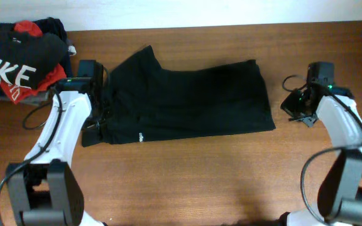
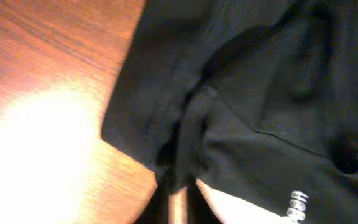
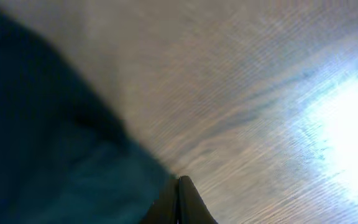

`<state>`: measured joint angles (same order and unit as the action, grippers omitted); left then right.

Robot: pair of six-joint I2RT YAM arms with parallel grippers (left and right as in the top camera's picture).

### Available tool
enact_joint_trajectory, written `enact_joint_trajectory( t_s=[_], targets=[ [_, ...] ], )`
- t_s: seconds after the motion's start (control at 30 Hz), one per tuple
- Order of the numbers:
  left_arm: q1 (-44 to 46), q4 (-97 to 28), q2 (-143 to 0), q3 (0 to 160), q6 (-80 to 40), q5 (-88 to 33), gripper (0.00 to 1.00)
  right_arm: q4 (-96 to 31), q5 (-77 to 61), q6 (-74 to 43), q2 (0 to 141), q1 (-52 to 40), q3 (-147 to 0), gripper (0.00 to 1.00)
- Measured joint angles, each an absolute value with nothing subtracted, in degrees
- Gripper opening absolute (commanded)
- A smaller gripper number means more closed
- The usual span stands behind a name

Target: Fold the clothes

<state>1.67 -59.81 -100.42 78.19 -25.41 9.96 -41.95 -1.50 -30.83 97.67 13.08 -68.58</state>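
Nearest, at the bottom corners of the overhead view, stand the two arm bases on the wooden counter (image 1: 187, 188). The left arm (image 1: 58, 135) rises from its base and slants away along the left side. Its wrist is bent inward so that the left gripper (image 1: 98, 120) comes down on the near-left corner of the T-shirt (image 1: 193, 97).

In the left wrist view its fingers (image 2: 160, 211) stand a crack apart, with a sliver of lighter surface showing between them. A bunched ridge of black fabric runs right up to their tips. Whether the jaws grip that ridge or merely flank it, I cannot tell. Small white lettering (image 2: 300, 206) sits on the cloth off to one side.

The right arm (image 1: 344, 125) reaches away along the right side in much the same bent pose. The right gripper (image 1: 296, 105) is turned inward toward the shirt's right edge, near it but over bare wood. In the right wrist view the jaws are clenched together with nothing between them, and dark cloth comes right up beside their tips on the left.

The T-shirt lies flat mid-counter between the two grippers, partly folded into a wide black band.

Farthest off, in the far-left corner, is a heap of clothing. A black NIKE shirt (image 1: 11, 66) with large white letters lies over a red garment (image 1: 27, 28).
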Motion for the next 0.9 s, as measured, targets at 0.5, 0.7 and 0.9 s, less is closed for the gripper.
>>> enact_joint_trajectory(
  t_s=[0.5, 0.7, 0.9],
  targets=[
    [5.8, -51.2, -102.6, 78.2, -27.4, -13.6, 0.99, -41.4, -18.4, -30.8, 93.1, 4.2, -69.5, 0.99],
    [9.0, -47.1, -107.6, 78.2, -32.1, -16.5, 0.90, -41.4, -18.0, -30.9, 93.1, 1.2, -69.5, 0.99],
    [10.6, -42.6, -109.7, 78.1, -37.2, -17.4, 0.81, -41.4, -14.8, -30.8, 93.1, -0.6, -69.5, 0.99]
  ],
)
